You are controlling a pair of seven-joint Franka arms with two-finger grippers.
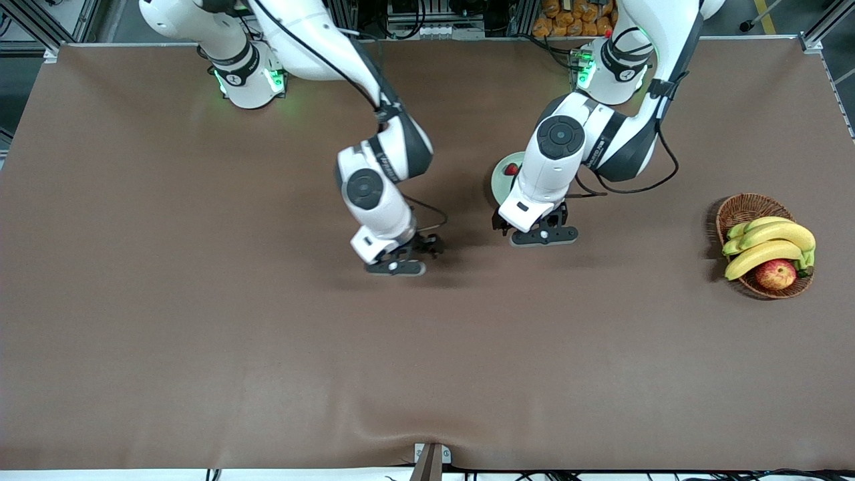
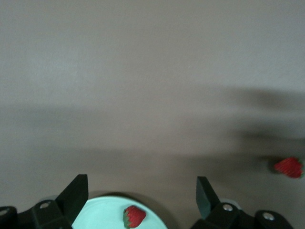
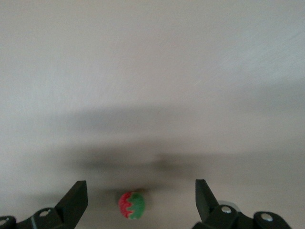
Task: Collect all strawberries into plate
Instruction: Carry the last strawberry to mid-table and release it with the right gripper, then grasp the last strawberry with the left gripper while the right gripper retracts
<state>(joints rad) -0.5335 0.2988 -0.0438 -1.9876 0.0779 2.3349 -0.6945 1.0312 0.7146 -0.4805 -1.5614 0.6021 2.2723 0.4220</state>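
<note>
The mint-green plate point(image 1: 498, 182) lies mid-table, mostly hidden under my left arm. One strawberry point(image 1: 511, 169) lies on it; the left wrist view shows this strawberry point(image 2: 134, 216) on the plate point(image 2: 102, 214). My left gripper point(image 1: 542, 234) is open and empty over the plate's edge nearer the front camera point(image 2: 142, 198). Another strawberry point(image 2: 289, 167) lies on the table off the plate. My right gripper point(image 1: 399, 259) is open, low over the table, with a strawberry point(image 3: 131, 205) below its fingers point(image 3: 141, 200), not gripped. I cannot tell whether these two are the same berry.
A brown wicker basket point(image 1: 741, 208) with bananas point(image 1: 768, 244) and an apple point(image 1: 775, 274) stands toward the left arm's end of the table. The brown table cloth point(image 1: 267, 347) has a wrinkle near the front edge.
</note>
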